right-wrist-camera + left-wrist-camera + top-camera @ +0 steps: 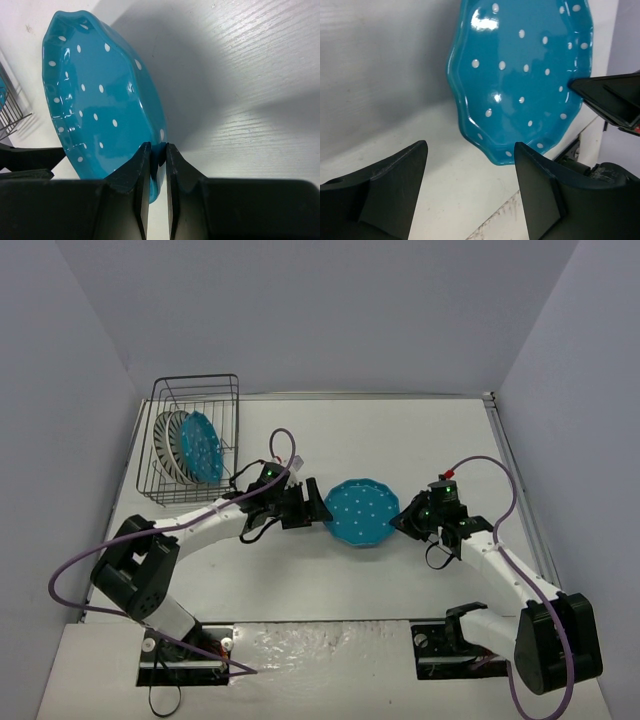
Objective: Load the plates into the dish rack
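A teal-blue dotted plate [362, 512] is held tilted above the table's middle. My right gripper [403, 519] is shut on its right rim; in the right wrist view the rim [159, 155] sits between the fingers. My left gripper [318, 508] is open just left of the plate, its fingers [395, 185] apart, with the plate [520, 80] ahead of them and not between them. The black wire dish rack [195, 440] stands at the back left and holds two white striped plates [167, 445] and one teal dotted plate [203, 447] upright.
White table [420, 440] with grey walls on three sides. The arm bases [190, 650] sit at the near edge. Purple cables loop from both arms. A rack corner [10, 115] shows at the left of the right wrist view.
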{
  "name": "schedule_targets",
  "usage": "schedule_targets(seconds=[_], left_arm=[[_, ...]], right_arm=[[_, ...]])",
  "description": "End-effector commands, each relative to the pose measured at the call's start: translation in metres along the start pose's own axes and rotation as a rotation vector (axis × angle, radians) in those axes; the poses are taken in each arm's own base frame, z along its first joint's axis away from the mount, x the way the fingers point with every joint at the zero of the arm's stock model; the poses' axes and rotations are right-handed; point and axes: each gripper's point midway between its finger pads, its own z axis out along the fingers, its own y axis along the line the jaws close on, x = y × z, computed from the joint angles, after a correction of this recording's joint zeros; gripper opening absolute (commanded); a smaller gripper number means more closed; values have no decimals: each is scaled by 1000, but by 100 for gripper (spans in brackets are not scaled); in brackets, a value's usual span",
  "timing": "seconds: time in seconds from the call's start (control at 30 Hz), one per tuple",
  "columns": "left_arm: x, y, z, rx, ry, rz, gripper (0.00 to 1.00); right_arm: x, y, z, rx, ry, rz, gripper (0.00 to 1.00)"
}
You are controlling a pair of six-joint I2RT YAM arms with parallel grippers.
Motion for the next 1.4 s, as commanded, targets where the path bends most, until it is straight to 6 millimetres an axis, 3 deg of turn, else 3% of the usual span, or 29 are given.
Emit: schedule_targets(seconds=[0.0,0.4,0.83,0.93,1.07,1.23,1.37], left_arm=[[-28,-45,-1,187,-80,-4,66],[-17,-35,31,245,-36,-86,66],[-23,-58,51,521,-56,-241,66],[-29,-72,45,660,-90,-272,66],[-31,-75,43,801,-91,-387,60],[-34,-91,31,837,-118,-333,57],[-38,-102,22,840,-123,-293,49]], right_arm=[[-39,73,-20,-250,-97,-8,0],[-42,78,-25,-269,-101,-8,0],[-43,79,-28,-280,-106,-12,0],[-44,79,-29,-284,-106,-12,0],[-44,79,-29,-285,-106,-13,0],[-42,76,-28,-278,-103,-13,0],[-42,76,-27,-279,-101,-16,0]])
